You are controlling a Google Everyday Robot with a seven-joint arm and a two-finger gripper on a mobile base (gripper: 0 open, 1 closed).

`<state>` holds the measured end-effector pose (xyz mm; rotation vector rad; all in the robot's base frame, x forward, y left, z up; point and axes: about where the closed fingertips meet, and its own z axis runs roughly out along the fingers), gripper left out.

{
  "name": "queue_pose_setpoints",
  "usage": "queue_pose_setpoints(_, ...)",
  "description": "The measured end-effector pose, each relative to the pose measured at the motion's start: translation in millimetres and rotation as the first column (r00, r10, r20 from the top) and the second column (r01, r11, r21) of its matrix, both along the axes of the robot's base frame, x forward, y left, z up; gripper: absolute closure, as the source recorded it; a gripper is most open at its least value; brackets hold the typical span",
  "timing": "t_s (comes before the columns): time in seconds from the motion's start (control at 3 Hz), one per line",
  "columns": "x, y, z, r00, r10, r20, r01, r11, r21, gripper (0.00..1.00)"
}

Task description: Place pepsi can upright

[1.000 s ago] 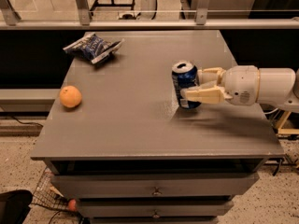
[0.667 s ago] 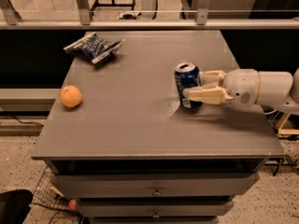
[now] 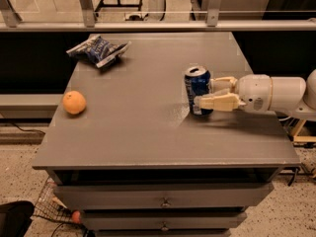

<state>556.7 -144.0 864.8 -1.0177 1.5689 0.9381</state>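
Observation:
The pepsi can (image 3: 197,90), blue with a silver top, stands upright on the grey table (image 3: 138,127), right of centre. My gripper (image 3: 204,92) reaches in from the right at can height. Its two cream fingers (image 3: 217,102) sit on either side of the can, one in front and one behind, closed against it. The can's base rests on the tabletop.
An orange (image 3: 74,102) lies near the table's left edge. A blue-and-white foil snack bag (image 3: 98,49) lies at the back left. A metal rail (image 3: 158,26) runs behind the table. Drawers (image 3: 163,199) sit under the front edge.
The can and the gripper shifted together very slightly right. The can stays upright in the fingers. The orange and bag have not moved.

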Motion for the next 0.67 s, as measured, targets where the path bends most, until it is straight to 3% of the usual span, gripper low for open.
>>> queue_pose_setpoints(0.67,0.0,2.5,0.5,1.0000,0.005,0.000,-0.005,1.000,0.000,0.43)
